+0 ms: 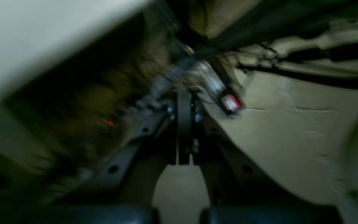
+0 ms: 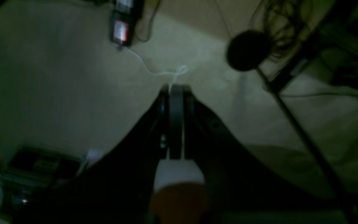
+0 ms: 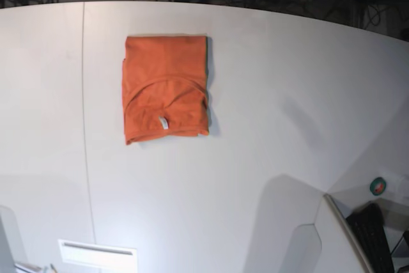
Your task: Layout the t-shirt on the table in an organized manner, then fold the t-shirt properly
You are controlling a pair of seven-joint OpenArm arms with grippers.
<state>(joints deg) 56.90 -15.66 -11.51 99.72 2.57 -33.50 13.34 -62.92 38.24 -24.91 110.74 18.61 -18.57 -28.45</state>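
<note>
Closest to our wrist cameras are our own grippers. We see the left gripper with its jaws pressed together, nothing between them, pointing off the table toward a dim, blurred floor with dark cables and a small device showing a red-and-white face. Our right gripper is likewise closed flat on itself and holds nothing; beyond it we make out a pale floor, a thin white cord, a dark round object and a slanting dark rod. Both wrist views are dark, and much of the detail is too smeared to name.

From the base view, neither arm reaches over the table. We see the t-shirt lying folded into a compact, nearly square orange packet, flat on the table, just to the right of the thin dark seam line and toward the far edge. Its neckline curve faces up, and the small white tag sits near the packet's near edge. Well away from the t-shirt, past the table's near right corner, we see a small green round item and a black piece just below it.
</note>
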